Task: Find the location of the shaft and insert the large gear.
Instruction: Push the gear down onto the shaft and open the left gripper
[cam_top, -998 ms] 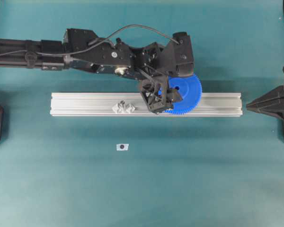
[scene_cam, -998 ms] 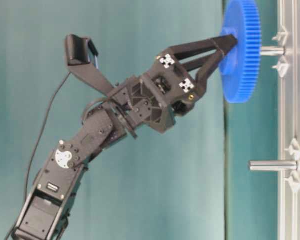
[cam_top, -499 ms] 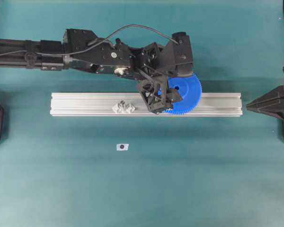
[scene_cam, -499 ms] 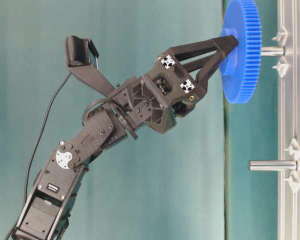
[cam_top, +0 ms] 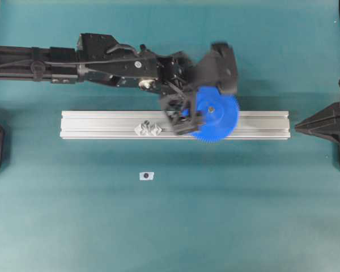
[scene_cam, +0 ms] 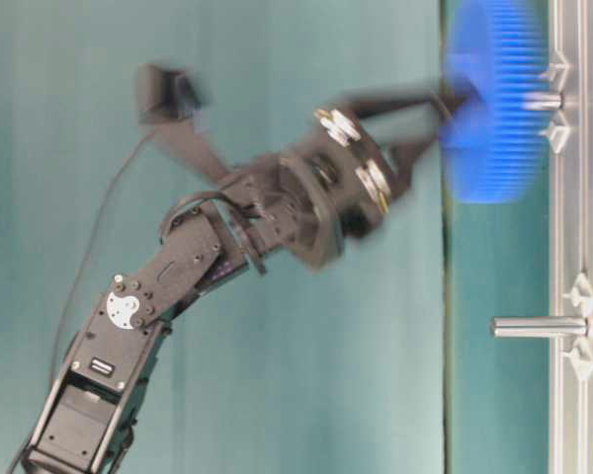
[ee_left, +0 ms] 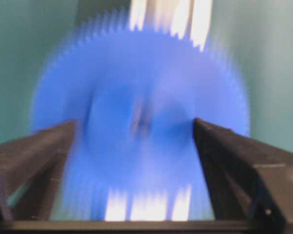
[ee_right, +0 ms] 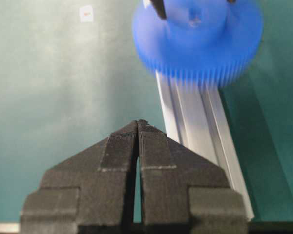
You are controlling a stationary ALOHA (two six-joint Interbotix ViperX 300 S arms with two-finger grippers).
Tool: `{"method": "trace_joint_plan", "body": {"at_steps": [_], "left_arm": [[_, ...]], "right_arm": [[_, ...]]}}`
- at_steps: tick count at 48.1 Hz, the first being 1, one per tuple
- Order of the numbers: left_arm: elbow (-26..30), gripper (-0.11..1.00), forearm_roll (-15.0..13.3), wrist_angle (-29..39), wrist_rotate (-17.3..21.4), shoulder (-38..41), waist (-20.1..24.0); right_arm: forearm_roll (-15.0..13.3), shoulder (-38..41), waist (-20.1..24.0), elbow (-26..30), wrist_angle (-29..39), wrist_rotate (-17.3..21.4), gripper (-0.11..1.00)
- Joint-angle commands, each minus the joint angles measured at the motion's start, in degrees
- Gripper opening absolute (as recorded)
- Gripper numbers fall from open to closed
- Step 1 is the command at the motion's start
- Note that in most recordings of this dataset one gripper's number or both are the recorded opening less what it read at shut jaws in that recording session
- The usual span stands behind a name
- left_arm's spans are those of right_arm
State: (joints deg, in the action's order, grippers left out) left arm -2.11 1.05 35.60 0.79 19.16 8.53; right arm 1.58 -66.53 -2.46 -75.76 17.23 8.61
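At centre frame, the left gripper [cam_top: 188, 117], fingers spread apart, flanked the large gear [cam_top: 215, 116] blurred over the rail [cam_top: 102, 124]; if unseated on its shaft [scene_cam: 536, 100], it might tilt off.

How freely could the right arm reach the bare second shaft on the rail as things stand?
Not freely. The second shaft stands bare on the rail, while the left pincer and large gear sit further along. The right pincer rests shut at the table's edge.

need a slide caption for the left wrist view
Motion-blurred large gear over the aluminium rail, framed by the open left tool's two fingers.
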Motion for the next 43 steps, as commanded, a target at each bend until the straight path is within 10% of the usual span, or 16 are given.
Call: {"method": "trace_joint_plan", "body": {"at_steps": [1,43], "left_arm": [[1.14,0.93,0.0,-0.35,0.18,-1.32,-0.44],[0.0,0.92,0.09,-0.18,0.18,-9.67,-5.01]], "right_arm": [[0.0,0.35,-0.09,0.53,-0.44,0.53,0.02],[-0.09,0.35,-0.09,0.53,-0.44,0.53,0.02]]}}
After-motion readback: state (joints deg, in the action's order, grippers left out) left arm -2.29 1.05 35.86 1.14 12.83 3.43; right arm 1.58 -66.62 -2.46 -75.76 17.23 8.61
